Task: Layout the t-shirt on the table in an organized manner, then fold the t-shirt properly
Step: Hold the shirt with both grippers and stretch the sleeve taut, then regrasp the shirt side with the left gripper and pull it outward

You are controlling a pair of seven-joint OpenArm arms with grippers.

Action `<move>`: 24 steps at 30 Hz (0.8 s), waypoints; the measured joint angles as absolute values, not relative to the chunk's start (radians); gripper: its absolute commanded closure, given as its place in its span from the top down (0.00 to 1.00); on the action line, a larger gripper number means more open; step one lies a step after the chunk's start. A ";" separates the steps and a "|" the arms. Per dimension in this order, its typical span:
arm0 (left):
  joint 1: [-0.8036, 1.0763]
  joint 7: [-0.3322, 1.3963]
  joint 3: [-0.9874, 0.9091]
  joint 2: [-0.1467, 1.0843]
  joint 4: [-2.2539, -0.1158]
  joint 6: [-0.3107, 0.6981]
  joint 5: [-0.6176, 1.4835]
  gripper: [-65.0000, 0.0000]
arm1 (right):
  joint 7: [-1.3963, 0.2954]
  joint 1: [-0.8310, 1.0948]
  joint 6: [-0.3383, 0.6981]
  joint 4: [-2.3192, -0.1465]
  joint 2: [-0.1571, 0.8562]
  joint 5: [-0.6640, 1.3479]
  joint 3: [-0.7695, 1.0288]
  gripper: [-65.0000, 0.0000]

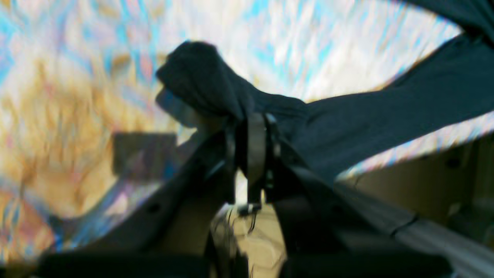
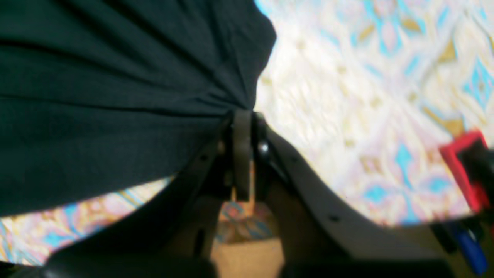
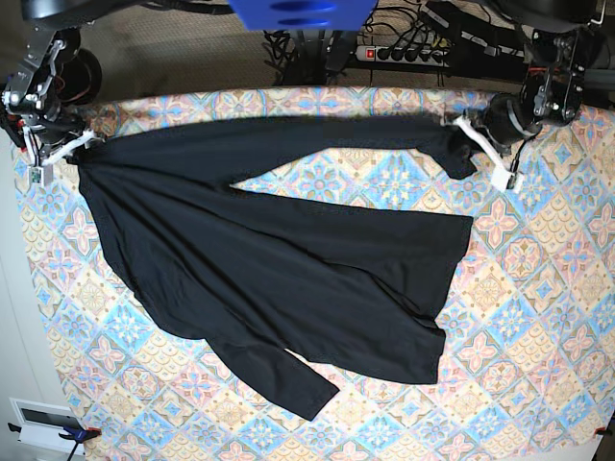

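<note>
Your right gripper (image 3: 75, 146), at the upper left of the base view, is pinched on the t-shirt (image 3: 279, 288); your left gripper (image 3: 459, 129), at the upper right, is clamped on a sleeve end. You have the layout only half done: the shirt lies across the middle of the table (image 3: 538, 317), stretched between both grips, body slanted and creased, lower sleeve askew. Flattening and every fold remain. Count: one shirt, one table, two grippers.
</note>
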State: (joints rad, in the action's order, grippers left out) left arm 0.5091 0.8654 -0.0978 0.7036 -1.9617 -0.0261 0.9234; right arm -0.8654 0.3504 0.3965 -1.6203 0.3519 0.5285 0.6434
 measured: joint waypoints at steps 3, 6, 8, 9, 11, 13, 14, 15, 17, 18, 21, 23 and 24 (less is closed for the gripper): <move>0.544 0.861 -0.104 0.713 -1.962 -0.030 0.917 0.00 | -0.867 0.352 0.397 -1.625 0.351 0.532 0.643 0.00; 0.566 0.854 -0.104 0.714 -1.962 -0.030 0.918 0.00 | -0.866 0.352 0.397 -1.623 0.349 0.532 0.637 0.00; 0.573 0.855 -0.104 0.714 -1.962 -0.027 0.917 0.00 | -0.866 0.353 0.397 -1.621 0.349 0.532 0.636 0.00; 0.576 0.858 -0.104 0.712 -1.962 -0.027 0.917 0.00 | -0.866 0.355 0.397 -1.621 0.349 0.532 0.636 0.00; 0.572 0.857 -0.115 0.708 -1.962 -0.026 0.919 0.00 | -0.866 0.354 0.397 -1.621 0.349 0.532 0.636 0.00; 0.565 0.854 -0.134 0.698 -1.962 -0.027 0.917 0.00 | -0.866 0.353 0.397 -1.621 0.349 0.532 0.635 0.00; 0.557 0.854 -0.136 0.691 -1.962 -0.027 0.916 0.00 | -0.866 0.352 0.397 -1.621 0.349 0.532 0.635 0.00; 0.545 0.865 -0.136 0.685 -1.961 -0.027 0.917 0.01 | -0.866 0.352 0.397 -1.621 0.349 0.532 0.635 0.00; 0.529 0.896 -0.136 0.682 -1.961 -0.026 0.917 0.03 | -0.865 0.352 0.397 -1.621 0.350 0.532 0.635 0.00; 0.524 0.924 -0.145 0.682 -1.961 -0.026 0.919 0.05 | -0.866 0.352 0.397 -1.621 0.349 0.531 0.635 0.00; 0.526 0.943 -0.202 0.677 -1.961 -0.027 0.917 0.11 | -0.866 0.352 0.397 -1.620 0.349 0.531 0.635 0.00; 0.526 0.946 -0.241 0.653 -1.959 -0.037 0.905 0.14 | -0.865 0.352 0.396 -1.620 0.349 0.530 0.635 0.00; 0.526 0.947 -0.255 0.646 -1.958 -0.033 0.905 0.15 | -0.866 0.352 0.396 -1.620 0.350 0.527 0.635 0.00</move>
